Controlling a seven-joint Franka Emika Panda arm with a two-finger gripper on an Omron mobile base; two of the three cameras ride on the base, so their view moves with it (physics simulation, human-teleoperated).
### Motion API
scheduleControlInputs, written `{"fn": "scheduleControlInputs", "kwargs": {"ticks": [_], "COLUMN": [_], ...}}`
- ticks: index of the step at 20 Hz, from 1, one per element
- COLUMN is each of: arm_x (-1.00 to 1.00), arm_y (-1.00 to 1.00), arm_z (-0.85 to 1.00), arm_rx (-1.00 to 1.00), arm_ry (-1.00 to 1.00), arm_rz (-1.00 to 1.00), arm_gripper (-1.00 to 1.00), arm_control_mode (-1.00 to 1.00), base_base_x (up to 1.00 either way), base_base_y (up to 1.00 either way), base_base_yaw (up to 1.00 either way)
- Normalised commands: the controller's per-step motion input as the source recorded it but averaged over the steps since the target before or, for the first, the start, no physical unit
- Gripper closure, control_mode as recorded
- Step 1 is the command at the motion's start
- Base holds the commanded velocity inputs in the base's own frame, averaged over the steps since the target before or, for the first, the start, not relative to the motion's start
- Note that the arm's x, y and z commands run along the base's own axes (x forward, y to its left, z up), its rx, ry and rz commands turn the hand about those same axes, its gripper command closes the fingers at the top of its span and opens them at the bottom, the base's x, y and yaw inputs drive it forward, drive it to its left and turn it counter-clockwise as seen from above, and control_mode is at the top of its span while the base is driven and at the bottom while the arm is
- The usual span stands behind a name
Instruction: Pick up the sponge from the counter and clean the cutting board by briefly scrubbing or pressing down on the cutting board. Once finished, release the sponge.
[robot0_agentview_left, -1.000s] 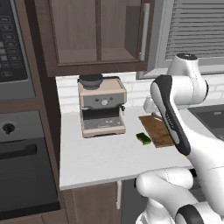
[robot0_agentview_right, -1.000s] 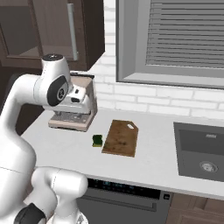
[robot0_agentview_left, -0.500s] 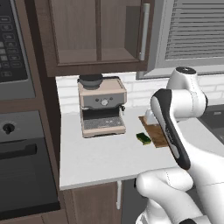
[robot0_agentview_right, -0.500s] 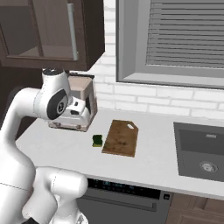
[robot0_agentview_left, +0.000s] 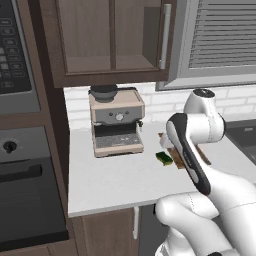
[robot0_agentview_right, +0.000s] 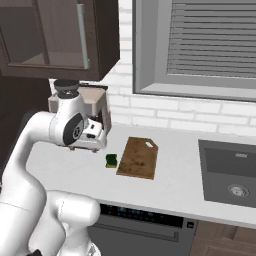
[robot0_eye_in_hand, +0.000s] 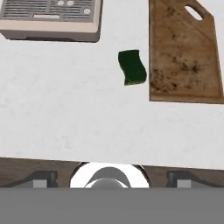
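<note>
Gripper (robot0_eye_in_hand: 112, 183) spread wide, holding nothing, high above counter's (robot0_eye_in_hand: 65, 113) near edge. Sponge (robot0_eye_in_hand: 132, 66) lies toward 12–1 o'clock from hand, well apart, green face up on counter. Long axis runs roughly 12-to-6, slightly skewed. Cutting board (robot0_eye_in_hand: 183, 57) just beside it at 3 o'clock, not touching. Coffee machine (robot0_eye_in_hand: 50, 19) beyond at 10 o'clock. Judgement: hand must advance and descend.

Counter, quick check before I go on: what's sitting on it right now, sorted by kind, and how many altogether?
Sponge: 1, dark green, just beside the board
Cutting board: 1, brown wood
Coffee machine: 1, beige, at the back by the wall
Total: 3 things on the counter
</note>
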Motion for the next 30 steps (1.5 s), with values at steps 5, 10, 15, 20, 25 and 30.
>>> {"fn": "scheduleControlInputs", "kwargs": {"ticks": [5,10,15,20,25,30], "arm_x": [0.42,0.31,0.47,0.50,0.51,0.54], "arm_y": [-0.11,-0.07,-0.18,-0.08,-0.04,-0.02], "arm_z": [-0.36,-0.36,-0.42,-0.30,-0.27,-0.26], "arm_rx": [0.00,0.00,0.00,0.00,0.00,0.00], "arm_ry": [0.01,0.00,0.00,0.00,0.00,0.00], "arm_rz": [0.05,0.01,0.05,0.06,0.05,0.05], "arm_gripper": [-1.00,-1.00,-1.00,-1.00,-1.00,-1.00], "arm_control_mode": [-1.00,-1.00,-1.00,-1.00,-1.00,-1.00], "base_base_x": [0.00,0.00,0.00,0.00,0.00,0.00], "base_base_y": [0.00,0.00,0.00,0.00,0.00,0.00], "base_base_yaw": [0.00,0.00,0.00,0.00,0.00,0.00]}}
